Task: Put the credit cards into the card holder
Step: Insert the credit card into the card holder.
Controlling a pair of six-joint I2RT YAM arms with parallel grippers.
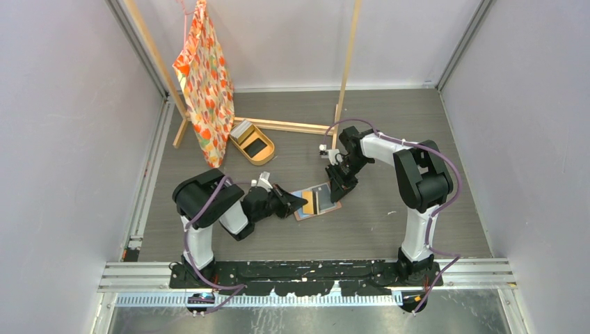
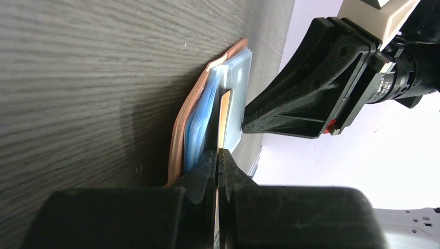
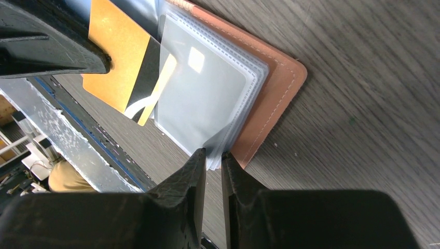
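Note:
The salmon-brown card holder lies open on the table between both arms, its clear pocket sleeves fanned above the leather cover. My left gripper is shut on the edge of an orange credit card with a black stripe. The card's far end sits under the edge of a clear sleeve. My right gripper pinches the near corner of the sleeves, lifting them off the cover. In the top view, the left gripper comes in from the left and the right gripper from the holder's far right.
An oval tan tray holding more cards stands behind the left arm. A wooden rack with an orange patterned bag stands at the back. Grey walls close in both sides.

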